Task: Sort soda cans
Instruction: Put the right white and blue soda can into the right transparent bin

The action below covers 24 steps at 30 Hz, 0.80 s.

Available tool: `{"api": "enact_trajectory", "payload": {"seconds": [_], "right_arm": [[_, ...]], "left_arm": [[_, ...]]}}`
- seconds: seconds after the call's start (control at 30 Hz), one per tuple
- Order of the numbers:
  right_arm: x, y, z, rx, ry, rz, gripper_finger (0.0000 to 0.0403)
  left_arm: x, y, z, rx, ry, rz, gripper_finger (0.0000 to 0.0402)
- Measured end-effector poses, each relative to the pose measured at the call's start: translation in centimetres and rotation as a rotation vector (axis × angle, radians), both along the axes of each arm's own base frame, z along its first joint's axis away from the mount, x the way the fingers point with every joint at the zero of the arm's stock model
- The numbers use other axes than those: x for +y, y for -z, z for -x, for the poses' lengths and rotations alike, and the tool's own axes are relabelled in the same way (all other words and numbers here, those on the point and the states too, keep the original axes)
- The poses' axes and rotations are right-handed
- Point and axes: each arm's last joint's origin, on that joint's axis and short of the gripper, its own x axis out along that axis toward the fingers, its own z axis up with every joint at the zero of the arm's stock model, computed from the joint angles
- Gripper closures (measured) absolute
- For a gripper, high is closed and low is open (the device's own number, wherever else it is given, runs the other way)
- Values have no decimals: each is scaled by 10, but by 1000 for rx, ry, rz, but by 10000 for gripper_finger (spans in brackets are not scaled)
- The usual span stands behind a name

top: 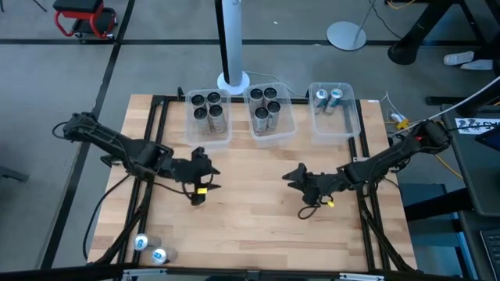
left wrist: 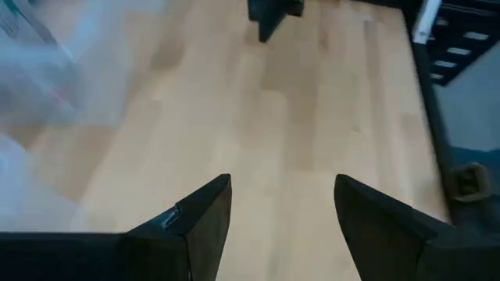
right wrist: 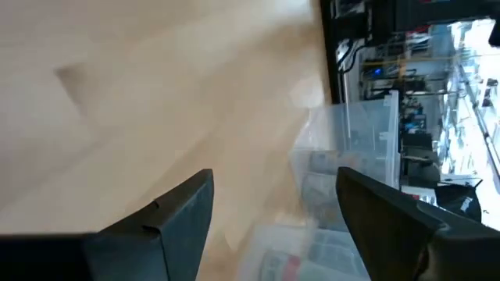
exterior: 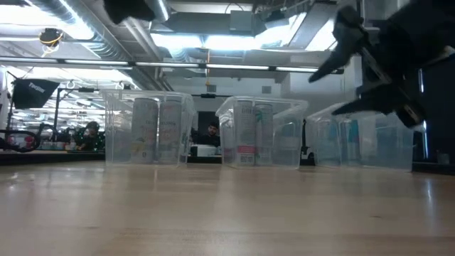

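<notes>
This is a robotics lab or open workshop hall. Beyond the right gripper point(exterior: 355, 67), exposed ducts point(exterior: 78, 32) and strip lights point(exterior: 213, 43) run under an unfinished ceiling. People point(exterior: 91, 134) sit at crowded workstations far behind the wooden bench point(top: 258, 211), past the clear bins point(exterior: 259, 131). Behind the left gripper point(top: 205, 173), the grey floor point(top: 156, 62) carries a white pole stand point(top: 231, 43), a red stool point(top: 84, 17) and loose cables point(top: 375, 19).

we see a smooth pale wood table point(top: 258, 226), clear glossy plastic bins point(top: 334, 117), shiny metal soda cans point(top: 266, 108), and matt black fingers point(left wrist: 205, 211) on the left gripper point(left wrist: 283, 204).
</notes>
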Motion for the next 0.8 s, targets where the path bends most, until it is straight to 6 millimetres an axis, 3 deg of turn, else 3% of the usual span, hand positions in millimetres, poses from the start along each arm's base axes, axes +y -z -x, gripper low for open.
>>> {"api": "enact_trajectory", "payload": {"seconds": [0.2, 0.37, 0.6, 0.8], "right_arm": [[1, 16, 13, -103, -7, -89, 135], [0, 18, 15, -145, -7, -113, 135], [1, 14, 14, -189, 4, -164, 135], [2, 16, 13, -178, -7, -198, 135]], "left_arm": [[-39, -21, 15, -23, 84, 166, 193], [-76, -39, 19, -102, 165, 176, 207], [-128, -53, 9, -140, 280, 74, 211], [-160, -37, -8, -144, 405, -115, 210]]}}
